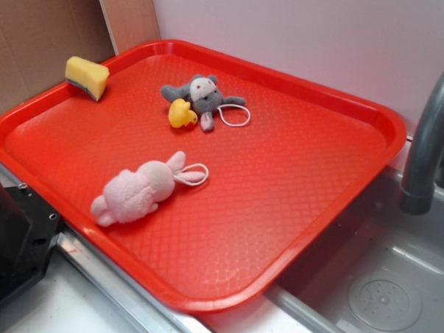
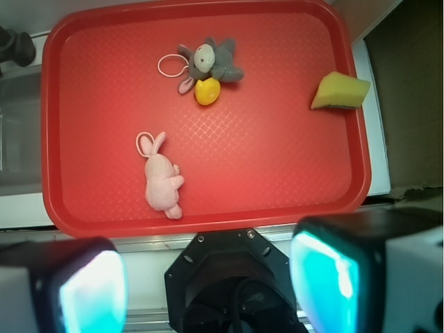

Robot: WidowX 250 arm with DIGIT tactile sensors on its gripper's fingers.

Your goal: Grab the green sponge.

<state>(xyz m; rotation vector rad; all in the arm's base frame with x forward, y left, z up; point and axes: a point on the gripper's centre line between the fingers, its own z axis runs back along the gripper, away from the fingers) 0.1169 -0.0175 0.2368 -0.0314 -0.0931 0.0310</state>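
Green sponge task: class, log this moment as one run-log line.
phase: pre-approach | gripper: open, off tray | green sponge: at red tray edge, untouched | distractors: pink bunny, grey plush, yellow duck

Red tray (image 1: 339, 186) (image 2: 277, 173) with raised rim, set over a counter edge beside a grey sink (image 1: 382, 291). On the tray: green sponge (image 1: 86, 76) (image 2: 339, 91) propped against the rim; grey plush mouse (image 1: 203, 98) (image 2: 211, 61) touching a small yellow duck (image 1: 181, 114) (image 2: 206, 91); pink plush rabbit (image 1: 140, 191) (image 2: 161, 179) lying alone, well apart from the rest.
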